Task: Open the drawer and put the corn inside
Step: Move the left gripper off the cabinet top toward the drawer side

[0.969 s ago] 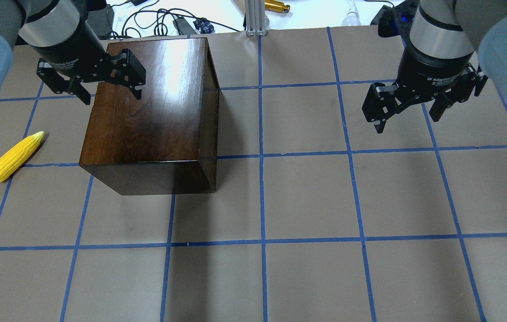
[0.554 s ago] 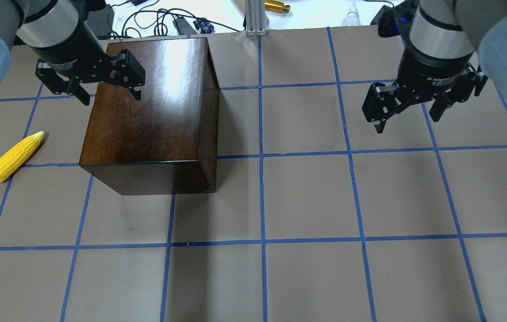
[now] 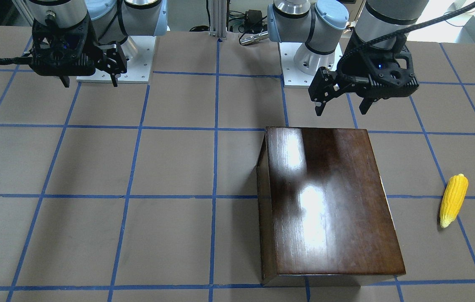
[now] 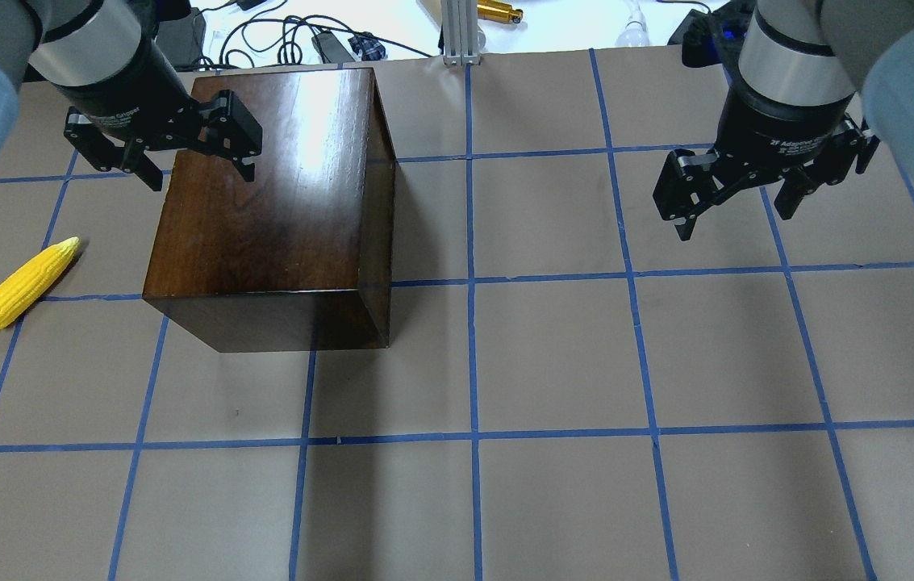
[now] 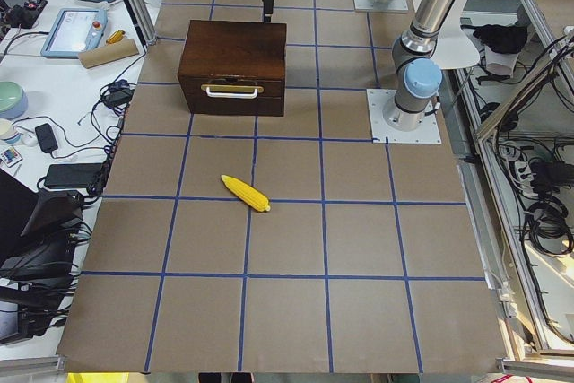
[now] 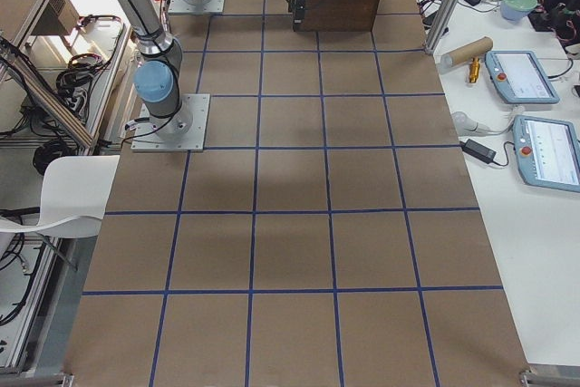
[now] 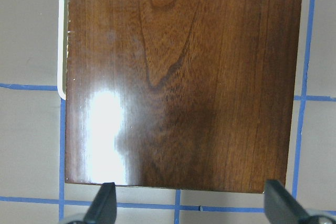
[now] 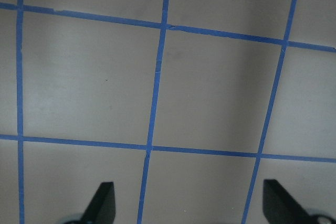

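The glossy dark-brown box (image 4: 279,202) stands left of centre, but right of centre in the front view (image 3: 329,201). Its drawer is shut. The drawer's front and pale metal pull (image 5: 232,91) face the robot's left, and the pull shows at the box's edge in the left wrist view (image 7: 61,35). The yellow corn (image 4: 25,282) lies on the table left of the box, apart from it (image 3: 454,200). My left gripper (image 4: 200,173) is open and empty, high above the box near its robot-side edge (image 3: 342,111). My right gripper (image 4: 735,222) is open and empty, above bare table on the right (image 3: 90,83).
The brown table (image 4: 553,363) has a blue tape grid. Cables and small tools (image 4: 327,36) lie beyond its far edge. An aluminium post (image 4: 457,32) stands at the far middle. Tablets and a cardboard tube (image 6: 471,47) sit on a side bench.
My left gripper has not moved in the overhead view. The box, the corn and the right gripper have not moved.
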You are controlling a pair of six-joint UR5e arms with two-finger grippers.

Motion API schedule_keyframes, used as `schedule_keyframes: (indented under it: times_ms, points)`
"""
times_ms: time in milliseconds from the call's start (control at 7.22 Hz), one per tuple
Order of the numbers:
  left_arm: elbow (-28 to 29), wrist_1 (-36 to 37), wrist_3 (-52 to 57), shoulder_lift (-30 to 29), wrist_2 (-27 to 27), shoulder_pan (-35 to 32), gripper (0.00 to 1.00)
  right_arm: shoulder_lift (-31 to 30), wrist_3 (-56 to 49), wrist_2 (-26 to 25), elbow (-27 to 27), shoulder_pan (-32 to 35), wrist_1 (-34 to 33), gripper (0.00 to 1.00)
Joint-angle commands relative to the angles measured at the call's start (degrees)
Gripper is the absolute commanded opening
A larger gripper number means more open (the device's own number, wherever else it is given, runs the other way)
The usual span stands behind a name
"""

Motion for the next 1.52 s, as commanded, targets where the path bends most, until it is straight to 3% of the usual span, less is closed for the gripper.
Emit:
schedule_keyframes:
  times_ms: [0, 277, 969, 1385]
  points:
    - [0.06, 0.07, 0.09, -0.21, 0.04, 0.23, 1.00, 0.05, 0.01, -0.02, 0.00, 0.00, 0.00, 1.00]
    - [0.23, 0.07, 5.92, -0.56, 0.04, 3.98, 1.00, -0.04, 0.01, -0.02, 0.00, 0.00, 0.00, 1.00]
    - [1.11, -0.20, 25.97, -3.10, -0.14, 25.52, 1.00, 0.05, -0.08, -0.11, 0.00, 0.00, 0.00, 1.00]
    - [1.11, 0.51, 31.38, -7.57, -0.23, 29.33, 1.00, 0.05, -0.08, -0.02, 0.00, 0.00, 0.00, 1.00]
